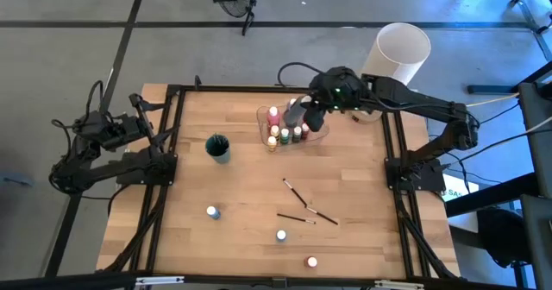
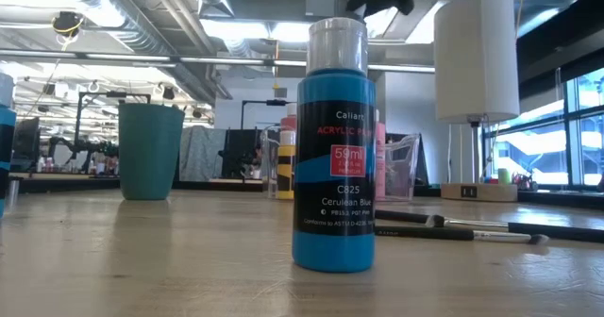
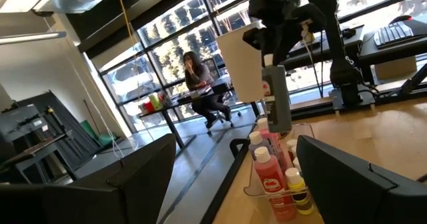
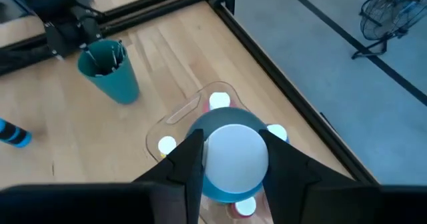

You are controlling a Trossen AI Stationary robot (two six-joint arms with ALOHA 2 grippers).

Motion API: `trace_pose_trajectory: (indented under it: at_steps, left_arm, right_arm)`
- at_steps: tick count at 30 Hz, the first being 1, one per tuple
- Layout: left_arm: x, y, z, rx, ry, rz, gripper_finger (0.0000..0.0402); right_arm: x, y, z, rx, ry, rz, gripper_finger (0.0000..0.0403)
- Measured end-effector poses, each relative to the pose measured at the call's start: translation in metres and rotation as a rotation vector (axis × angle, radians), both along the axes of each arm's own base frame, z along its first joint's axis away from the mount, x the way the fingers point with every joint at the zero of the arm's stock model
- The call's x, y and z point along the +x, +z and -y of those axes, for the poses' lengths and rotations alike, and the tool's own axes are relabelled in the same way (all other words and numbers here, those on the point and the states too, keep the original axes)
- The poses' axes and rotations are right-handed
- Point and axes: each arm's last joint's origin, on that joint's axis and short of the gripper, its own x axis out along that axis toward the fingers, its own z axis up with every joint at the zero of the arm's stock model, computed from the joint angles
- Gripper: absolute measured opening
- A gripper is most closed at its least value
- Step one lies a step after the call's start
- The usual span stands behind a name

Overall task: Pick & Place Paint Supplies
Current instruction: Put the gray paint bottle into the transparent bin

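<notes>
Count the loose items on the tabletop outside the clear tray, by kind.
Small bottles: 3
Paintbrushes lying flat: 3
Teal cup: 1
Total: 7

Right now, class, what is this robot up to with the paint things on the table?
The right gripper holds a grey paint bottle by its cap end, jaws shut on it, hanging over the clear tray at the table's far side, where several bottles already stand. The left gripper waits open at the left edge. A teal cup, three paintbrushes and three small bottles remain out on the wooden table.
</notes>
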Motion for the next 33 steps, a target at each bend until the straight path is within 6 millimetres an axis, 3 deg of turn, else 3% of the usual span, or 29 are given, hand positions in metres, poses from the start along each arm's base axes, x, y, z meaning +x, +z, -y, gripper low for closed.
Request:
trace_pose_trajectory:
  at_steps: [8,33]
  left_arm:
    - [0.0,0.0,0.0,0.0,0.0,-0.001,0.0308]
    - [0.0,-0.001,0.0,-0.006,-0.001,-0.007,0.0308]
  right_arm:
    - [0.017,-0.018,0.004,0.002,0.006,-0.063,0.0119]
    - [0.042,-0.055,0.027,0.037,-0.031,-0.182,0.0119]
